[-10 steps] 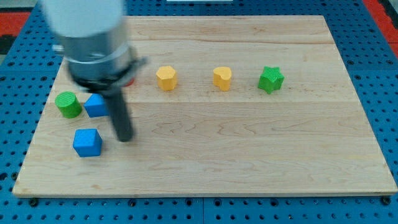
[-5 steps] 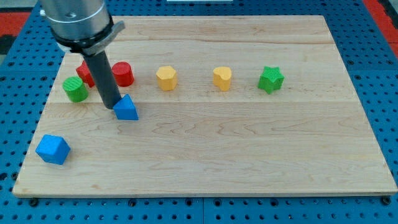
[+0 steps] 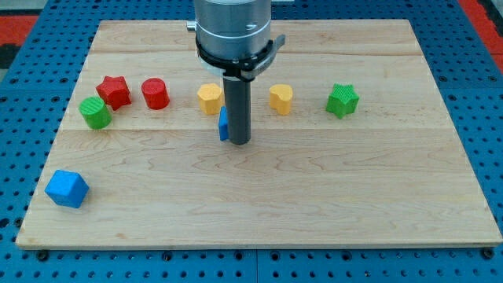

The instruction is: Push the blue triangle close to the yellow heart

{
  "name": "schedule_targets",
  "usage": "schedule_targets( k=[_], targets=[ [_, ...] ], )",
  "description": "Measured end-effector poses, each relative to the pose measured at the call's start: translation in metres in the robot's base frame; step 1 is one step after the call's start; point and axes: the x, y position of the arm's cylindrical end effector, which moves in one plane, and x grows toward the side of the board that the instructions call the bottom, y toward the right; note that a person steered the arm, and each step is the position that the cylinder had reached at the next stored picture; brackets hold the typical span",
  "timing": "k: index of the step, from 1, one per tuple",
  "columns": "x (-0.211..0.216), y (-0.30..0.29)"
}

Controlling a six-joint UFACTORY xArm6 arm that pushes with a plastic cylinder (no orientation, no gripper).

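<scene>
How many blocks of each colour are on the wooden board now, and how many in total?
Red: 2, the star and the cylinder
Green: 2, the cylinder and the star
Yellow: 2, the hexagon and the heart
Blue: 2, the cube and the triangle, mostly hidden behind my tip
Total: 8

A lab: wooden board [image 3: 377,196] on blue perforated bench [image 3: 16,157].

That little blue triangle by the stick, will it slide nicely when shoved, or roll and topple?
The blue triangle probably slides rather than rolls: it looks flat-sided, resting on the smooth wooden board. It may twist, since my tip sits off to its right side. It seems small and likely light.
</scene>
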Motion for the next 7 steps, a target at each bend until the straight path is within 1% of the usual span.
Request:
schedule_targets(
  k=[1, 2, 3, 5, 6, 7],
  targets=[
    [0.015, -0.016],
    [0.007, -0.074],
    [0.003, -0.064],
    [-0.019, -0.002],
    [-0.024, 0.008],
    [0.018, 0.023]
  ],
)
